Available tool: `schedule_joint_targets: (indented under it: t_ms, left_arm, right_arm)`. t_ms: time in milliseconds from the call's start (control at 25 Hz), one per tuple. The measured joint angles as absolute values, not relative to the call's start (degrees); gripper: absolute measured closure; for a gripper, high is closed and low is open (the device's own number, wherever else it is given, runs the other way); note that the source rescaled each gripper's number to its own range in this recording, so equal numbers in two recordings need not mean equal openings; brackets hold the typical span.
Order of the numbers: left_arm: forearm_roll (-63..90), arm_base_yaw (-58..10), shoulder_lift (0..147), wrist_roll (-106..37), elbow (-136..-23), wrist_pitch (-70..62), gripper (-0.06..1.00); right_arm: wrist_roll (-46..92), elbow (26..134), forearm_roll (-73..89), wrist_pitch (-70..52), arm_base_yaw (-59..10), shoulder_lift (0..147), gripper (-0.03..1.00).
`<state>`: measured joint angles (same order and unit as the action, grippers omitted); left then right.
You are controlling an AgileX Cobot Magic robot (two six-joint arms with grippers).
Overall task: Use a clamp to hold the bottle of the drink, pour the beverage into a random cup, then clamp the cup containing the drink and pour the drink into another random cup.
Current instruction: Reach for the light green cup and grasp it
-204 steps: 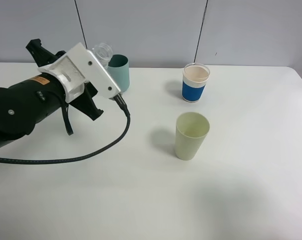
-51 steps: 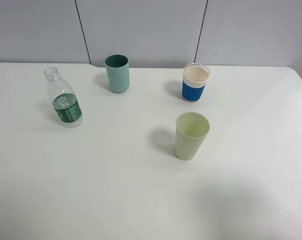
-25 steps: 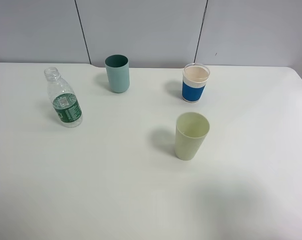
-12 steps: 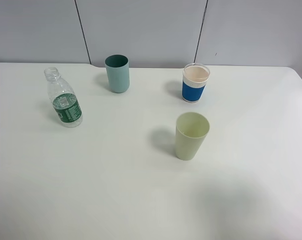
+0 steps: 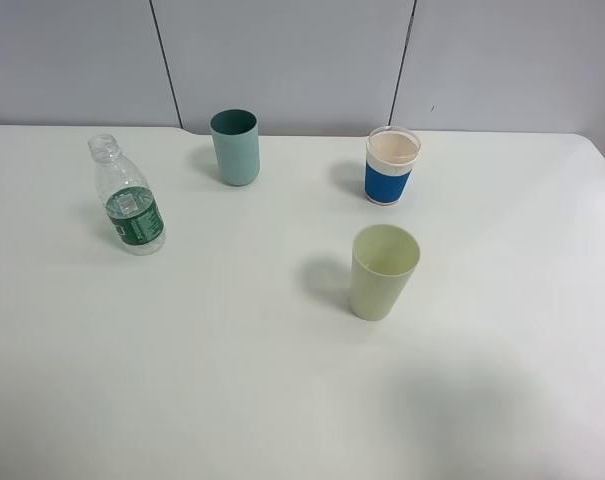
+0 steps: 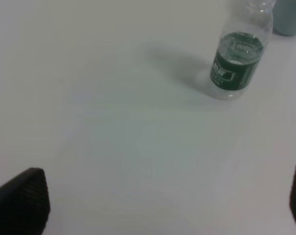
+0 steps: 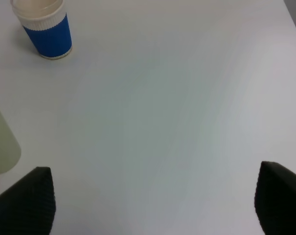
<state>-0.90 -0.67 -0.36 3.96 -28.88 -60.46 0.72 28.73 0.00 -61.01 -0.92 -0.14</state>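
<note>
My left gripper (image 6: 160, 205) stands wide open with only bare table (image 5: 232, 400) between its fingertips (image 6: 21, 200), and it has hold of nothing. The right gripper (image 7: 152, 200) also has its fingertips (image 7: 28, 198) well apart over bare table, gripping nothing.

Ahead of the left gripper the bottle (image 6: 238, 61) stands upright and uncapped, apart from the fingers, with open table all round it. The teal cup (image 6: 289, 17) just shows beyond it. Ahead of the right gripper the banded cup (image 7: 44, 29) stands upright. The tumbler (image 7: 1, 147) is cut off at the side of that view, nearer to the gripper than the banded cup.

From the high view, the bottle (image 5: 129, 205) is near the table's left edge, toward the far-left corner. The teal cup (image 5: 234, 147) and the banded cup (image 5: 391, 165) stand near the far edge, left and right of its middle. The tumbler (image 5: 384, 272) stands about mid-table, on the near side of the banded cup. All four stand well apart. The whole stretch toward the near edge is open, as is the room toward the right edge.

Only the wrist views show the grippers, and only the high view shows all four vessels, the wall (image 5: 282, 50) behind the far edge and the rounded far-right corner. I cannot tell whether the tumbler holds liquid.
</note>
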Motion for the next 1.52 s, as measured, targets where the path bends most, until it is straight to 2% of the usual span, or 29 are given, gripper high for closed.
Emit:
schedule_joint_targets:
  t_ms: [1040, 1520]
  left_arm:
    - [-0.9, -0.7, -0.4, 3.9, -28.9, -60.5, -0.06]
    - [-1.0, -0.7, -0.4, 3.9, -28.9, -60.5, -0.06]
  right_arm:
    - [0.7, 29.0, 0.0, -60.6, -1.1, 1.9, 0.46]
    - [3.1, 32.5, 0.0, -36.2, -1.4, 28.3, 0.46]
